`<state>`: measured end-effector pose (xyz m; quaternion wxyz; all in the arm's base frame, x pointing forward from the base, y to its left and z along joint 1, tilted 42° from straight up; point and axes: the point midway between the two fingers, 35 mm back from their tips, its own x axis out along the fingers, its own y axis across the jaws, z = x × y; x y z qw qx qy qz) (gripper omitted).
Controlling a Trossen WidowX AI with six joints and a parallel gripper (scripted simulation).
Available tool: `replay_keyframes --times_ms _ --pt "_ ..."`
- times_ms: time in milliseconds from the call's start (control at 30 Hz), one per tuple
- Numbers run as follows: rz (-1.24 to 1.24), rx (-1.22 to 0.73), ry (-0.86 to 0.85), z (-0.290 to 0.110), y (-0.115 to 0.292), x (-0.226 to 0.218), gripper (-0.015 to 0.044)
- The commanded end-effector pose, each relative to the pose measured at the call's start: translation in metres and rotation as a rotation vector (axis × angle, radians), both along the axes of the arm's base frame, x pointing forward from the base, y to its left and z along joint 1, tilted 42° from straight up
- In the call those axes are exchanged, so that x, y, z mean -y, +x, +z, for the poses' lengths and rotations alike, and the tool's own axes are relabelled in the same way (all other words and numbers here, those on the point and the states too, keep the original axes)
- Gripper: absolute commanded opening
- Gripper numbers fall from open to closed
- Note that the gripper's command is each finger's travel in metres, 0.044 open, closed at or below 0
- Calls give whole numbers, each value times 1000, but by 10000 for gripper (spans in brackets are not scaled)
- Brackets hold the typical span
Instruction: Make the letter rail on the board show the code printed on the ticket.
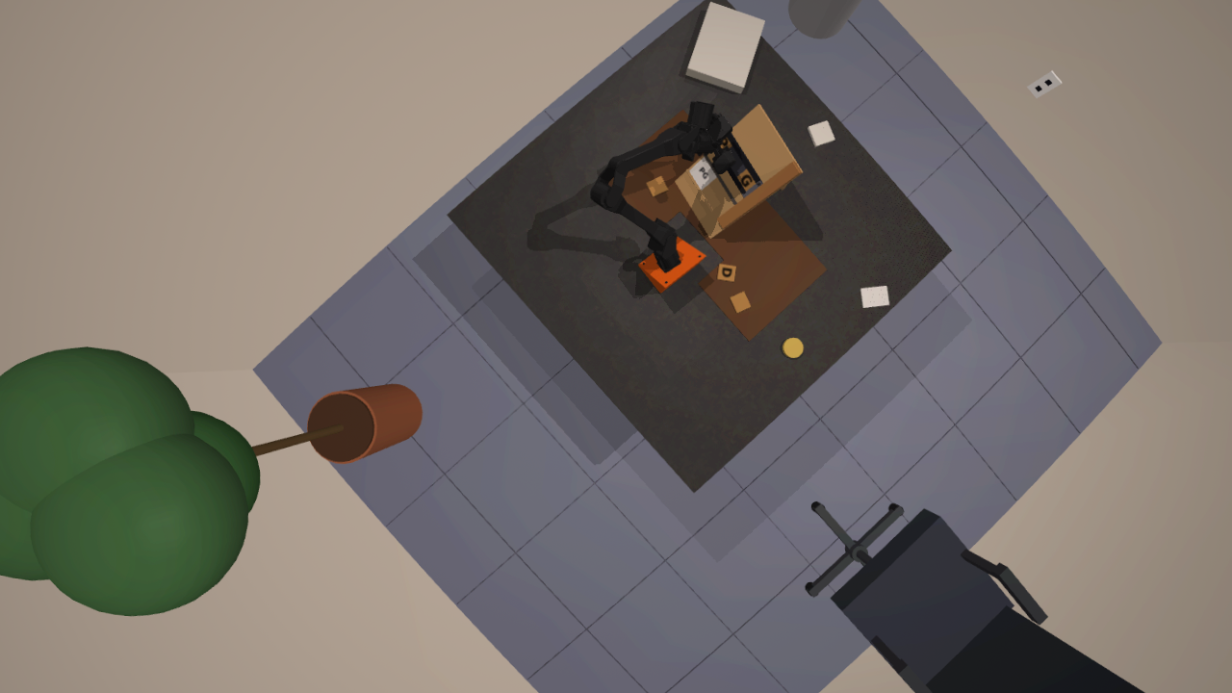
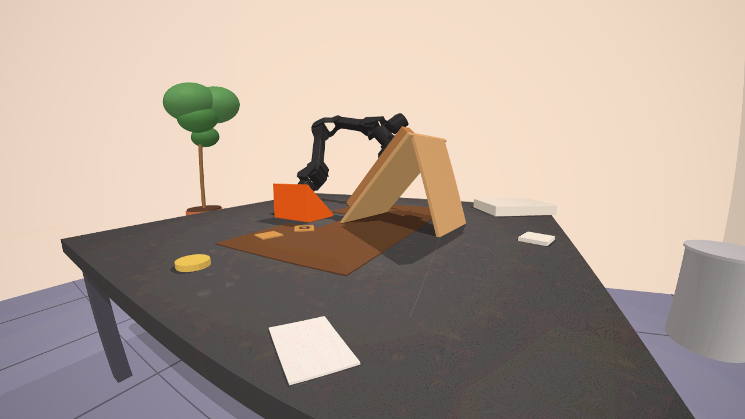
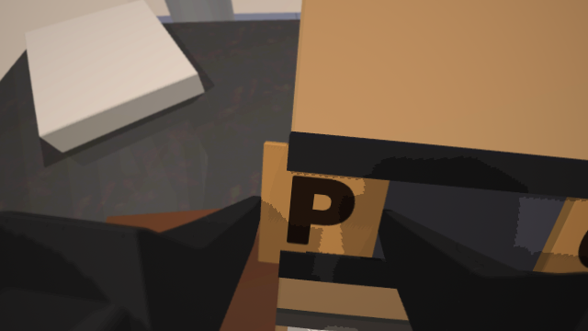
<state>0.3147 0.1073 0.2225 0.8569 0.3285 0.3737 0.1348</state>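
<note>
Black jointed arm [image 2: 318,148] (matte, blocky links) on orange base [image 2: 291,202]

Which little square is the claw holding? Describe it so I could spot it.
Find the slanted tan wooden board with its black rail. At the rail's open end, the claw grips a tan square tile. It alone shows a black P.
</note>
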Motion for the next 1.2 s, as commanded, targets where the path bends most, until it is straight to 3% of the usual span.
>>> replay_keyframes --times_ms 0,1167 --pt "5 3 -1 -1 0 1 0" --pt "5 2 -2 -16 0 17 0"
